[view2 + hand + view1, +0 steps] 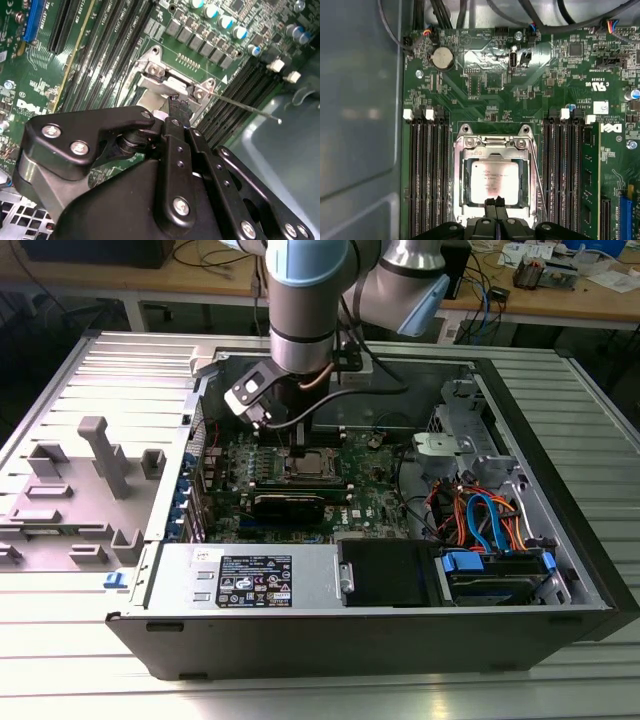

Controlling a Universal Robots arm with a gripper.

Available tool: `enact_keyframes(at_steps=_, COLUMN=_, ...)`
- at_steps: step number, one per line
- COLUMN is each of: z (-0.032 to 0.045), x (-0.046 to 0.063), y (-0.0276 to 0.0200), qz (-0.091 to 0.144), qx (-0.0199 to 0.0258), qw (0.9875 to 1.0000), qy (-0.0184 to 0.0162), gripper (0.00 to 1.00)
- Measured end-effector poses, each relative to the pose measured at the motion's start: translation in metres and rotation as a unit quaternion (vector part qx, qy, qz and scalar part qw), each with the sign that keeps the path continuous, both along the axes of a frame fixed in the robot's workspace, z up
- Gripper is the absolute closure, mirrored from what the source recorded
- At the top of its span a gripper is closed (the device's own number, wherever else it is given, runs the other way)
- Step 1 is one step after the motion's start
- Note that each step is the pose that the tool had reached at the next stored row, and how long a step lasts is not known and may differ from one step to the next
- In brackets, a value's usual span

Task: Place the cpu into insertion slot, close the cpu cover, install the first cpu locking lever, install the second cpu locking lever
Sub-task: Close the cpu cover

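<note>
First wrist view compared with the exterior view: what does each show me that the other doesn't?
First wrist view: close up, the cpu sits in its slot with the cover framing it, plus a coin battery and the shut gripper at the slot's edge. Exterior view: the arm, the whole case, orange and blue cables and a grey fixture at the exterior view's left. Both: the green board and the slot.

Silver-grey cpu, silver cpu cover, green board, black gripper.
</note>
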State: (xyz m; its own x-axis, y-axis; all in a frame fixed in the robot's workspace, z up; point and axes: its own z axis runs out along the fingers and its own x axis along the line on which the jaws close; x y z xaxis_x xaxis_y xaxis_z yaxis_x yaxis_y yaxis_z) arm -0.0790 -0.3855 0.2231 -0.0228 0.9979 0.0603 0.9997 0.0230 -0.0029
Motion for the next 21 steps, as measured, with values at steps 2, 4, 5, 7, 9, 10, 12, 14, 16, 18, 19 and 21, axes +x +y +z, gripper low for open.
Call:
enact_keyframes(at_steps=2, z=-0.0015, x=-0.002, y=0.0, qz=0.001, qx=0.0, qw=1.0, qy=0.0, gripper=0.89)
enact_keyframes(at_steps=4, z=-0.0038, x=-0.003, y=-0.0001, qz=0.004, qx=0.0001, qw=1.0, qy=0.0, gripper=0.89)
enact_keyframes(at_steps=5, z=-0.0056, x=-0.003, y=-0.0003, qz=0.006, qx=0.0, qw=1.0, qy=0.0, gripper=0.89)
enact_keyframes(at_steps=7, z=-0.0094, x=-0.003, y=-0.0003, qz=0.01, qx=0.0001, qw=0.9999, qy=0.0, gripper=0.89)
enact_keyframes(at_steps=9, z=-0.0115, x=-0.003, y=-0.0002, qz=0.011, qx=0.0001, qw=0.9999, qy=0.0001, gripper=0.89)
enact_keyframes(at_steps=10, z=-0.0134, x=-0.003, y=-0.0003, qz=0.012, qx=0.0001, qw=0.9999, qy=0.0004, gripper=0.89)
enact_keyframes(at_steps=12, z=-0.0154, x=-0.003, y=-0.0002, qz=0.012, qx=0.0001, qw=0.9999, qy=0.0011, gripper=0.89)
enact_keyframes(at_steps=14, z=-0.0167, x=-0.003, y=-0.0003, qz=0.013, qx=-0.0002, qw=0.9999, qy=0.0017, gripper=0.89)
enact_keyframes(at_steps=16, z=-0.0165, x=-0.003, y=-0.0003, qz=0.014, qx=-0.0012, qw=0.9999, qy=0.0017, gripper=0.89)
enact_keyframes(at_steps=18, z=-0.0151, x=-0.003, y=-0.0003, qz=0.014, qx=-0.0013, qw=0.9999, qy=0.0016, gripper=0.89)
enact_keyframes(at_steps=19, z=-0.0142, x=-0.003, y=-0.0003, qz=0.014, qx=-0.0014, qw=0.9999, qy=0.0016, gripper=0.89)
enact_keyframes(at_steps=21, z=-0.0128, x=-0.003, y=-0.0002, qz=0.014, qx=-0.0013, qw=0.9999, qy=0.0016, gripper=0.89)
